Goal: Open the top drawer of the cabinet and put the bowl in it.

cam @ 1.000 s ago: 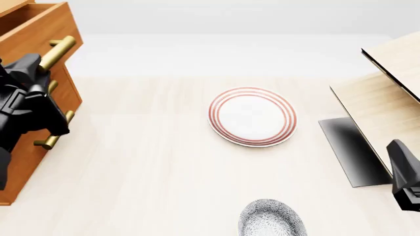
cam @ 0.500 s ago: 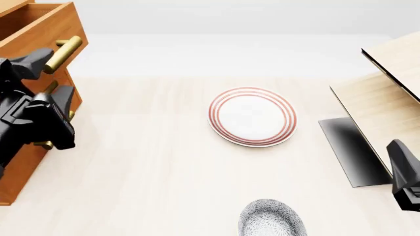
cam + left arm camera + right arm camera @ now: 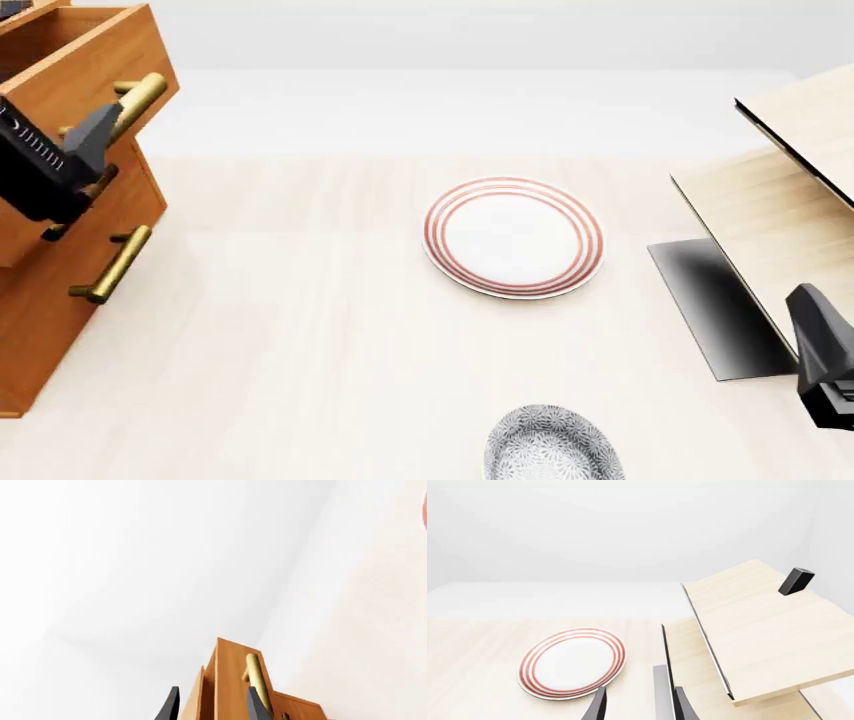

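Jaws of the left gripper [image 3: 210,706] stand parted astride the top drawer [image 3: 74,60] front, upper left, off its handle [image 3: 130,103]; right gripper [image 3: 637,707] parted, idle

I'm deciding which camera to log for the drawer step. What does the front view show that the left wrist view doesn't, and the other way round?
Only the front view shows the bowl at the near table edge, the whole red-ringed plate, the lower drawers' handles, the pale wood structure and part of the right arm. Only the left wrist view shows the left gripper with its two fingertips either side of the top drawer's front panel, not on the handle. Both show the top drawer of the cabinet pulled out, and its brass handle.
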